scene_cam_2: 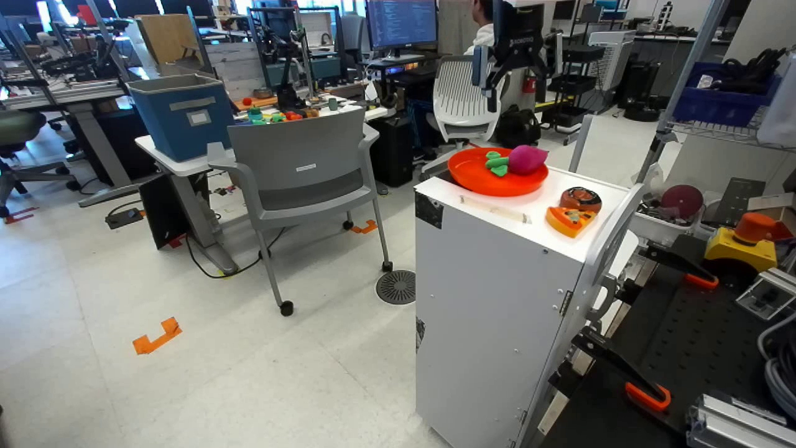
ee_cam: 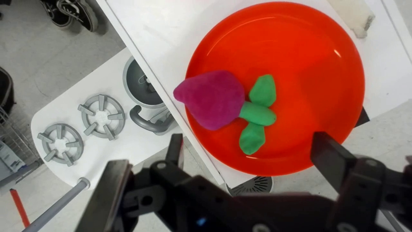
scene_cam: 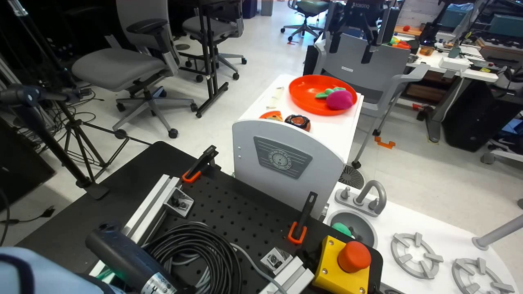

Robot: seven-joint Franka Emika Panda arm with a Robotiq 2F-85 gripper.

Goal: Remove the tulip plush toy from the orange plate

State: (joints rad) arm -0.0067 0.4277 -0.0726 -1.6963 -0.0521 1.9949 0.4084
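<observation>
The tulip plush toy lies on its side in the orange plate, with a magenta bulb and a green stem with two leaves. In an exterior view the toy rests at one side of the plate. In the wrist view the bulb of the toy overlaps the rim of the plate, its tip reaching past it. My gripper is open with nothing between its fingers. In both exterior views the gripper hangs well above the plate, touching nothing.
The plate stands on a white cabinet top. A toy pizza slice and a brown round item lie near it, beside an upright grey panel. A strip of tape is on the top. A grey chair stands behind.
</observation>
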